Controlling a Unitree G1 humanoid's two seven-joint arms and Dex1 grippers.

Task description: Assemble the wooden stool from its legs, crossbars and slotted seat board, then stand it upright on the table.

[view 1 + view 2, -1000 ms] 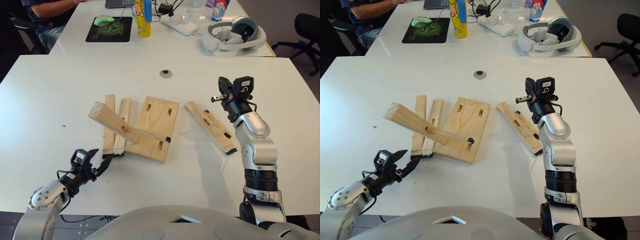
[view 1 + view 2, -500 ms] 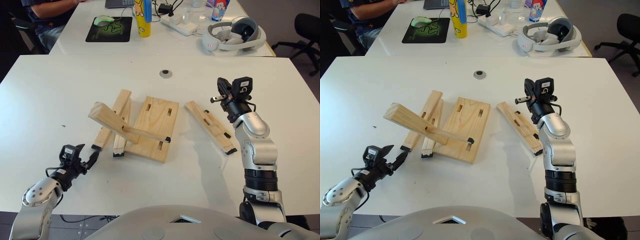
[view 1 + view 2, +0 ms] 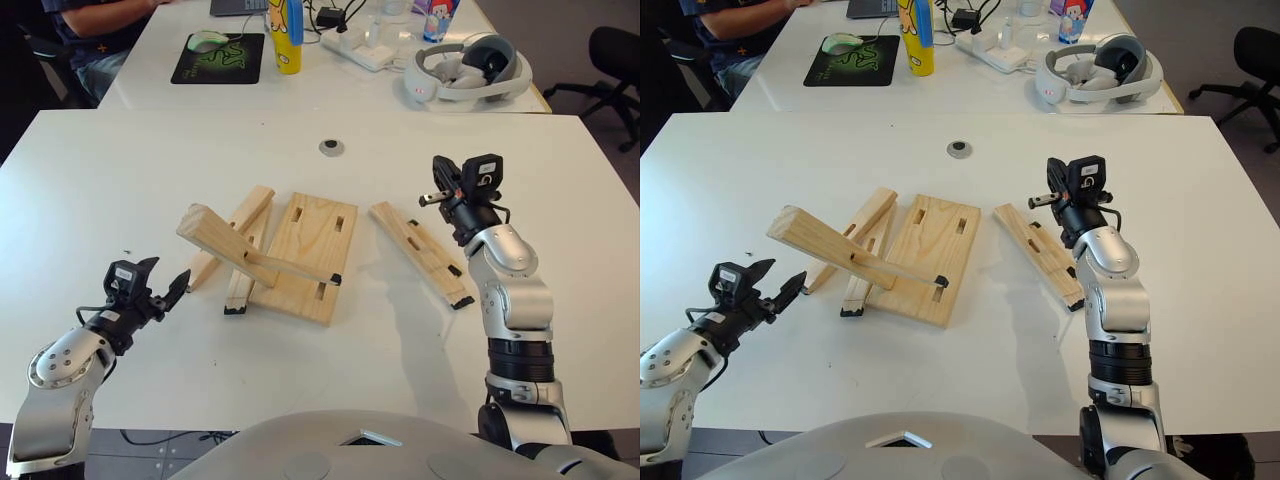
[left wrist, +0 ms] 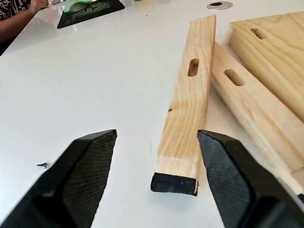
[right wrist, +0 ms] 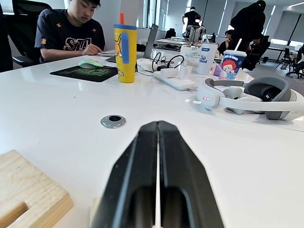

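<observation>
Early stage: the pale slotted wooden seat board [image 3: 305,258] lies flat on the white bench [image 3: 120,180], a leg-and-crossbar pair [image 3: 250,255], apparently joined, propped across it and loose slotted wooden legs [image 3: 252,205] flanking it; the left end effector [image 3: 168,272] gapes wide and empty, and the right end effector [image 3: 430,196], pinched together, holds nothing.

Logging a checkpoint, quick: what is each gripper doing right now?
Left gripper: jaws open, empty, facing the end of a wooden leg.
Right gripper: jaws shut, holding nothing.

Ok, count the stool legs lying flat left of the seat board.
2. The outer leg lies angled away from the seat board; the inner leg lies along the board's left edge. The raised leg-and-crossbar piece crosses over both, hiding their middles.
</observation>
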